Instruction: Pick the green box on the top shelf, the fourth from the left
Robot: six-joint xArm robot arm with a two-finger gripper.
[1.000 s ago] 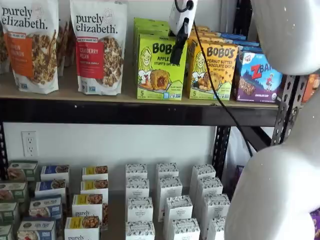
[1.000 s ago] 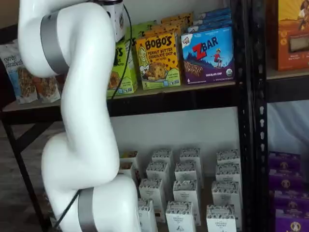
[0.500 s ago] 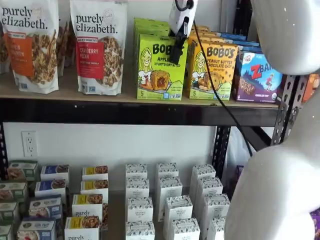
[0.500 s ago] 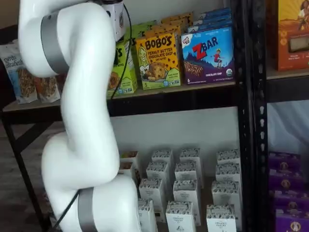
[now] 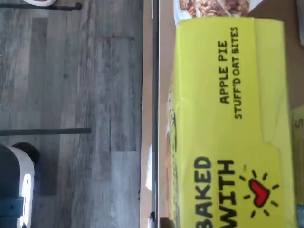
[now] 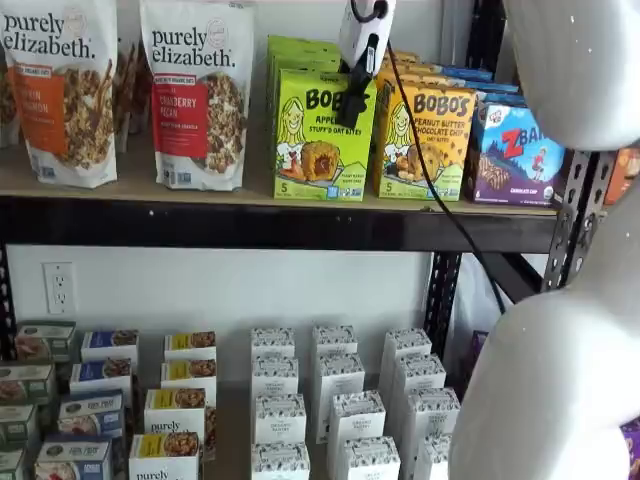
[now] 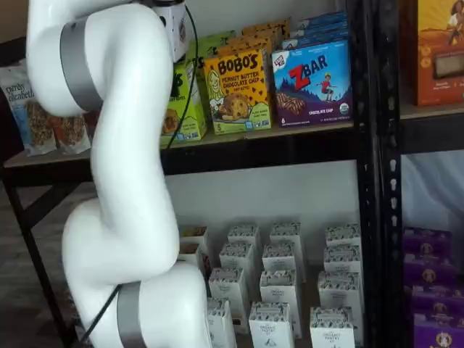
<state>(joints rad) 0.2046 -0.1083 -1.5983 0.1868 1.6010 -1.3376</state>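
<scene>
The green box (image 6: 322, 135) is stood upright at the front of the tan top shelf (image 6: 140, 182), just left of an orange box (image 6: 425, 142); granola bags (image 6: 195, 90) are stood further left. The gripper (image 6: 350, 105) is hung over its upper right corner, one black finger seen; its state cannot be told. Below, white cartons (image 6: 335, 385) are ranged against a white wall. Grey plank flooring (image 5: 71, 95) is seen in the wrist view.

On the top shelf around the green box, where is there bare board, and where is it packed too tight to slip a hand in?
Bare board shows on the top shelf between the cranberry granola bag and the green box. Toward the orange Bobo's box and ZBar box it is crowded, boxes nearly touching.
</scene>
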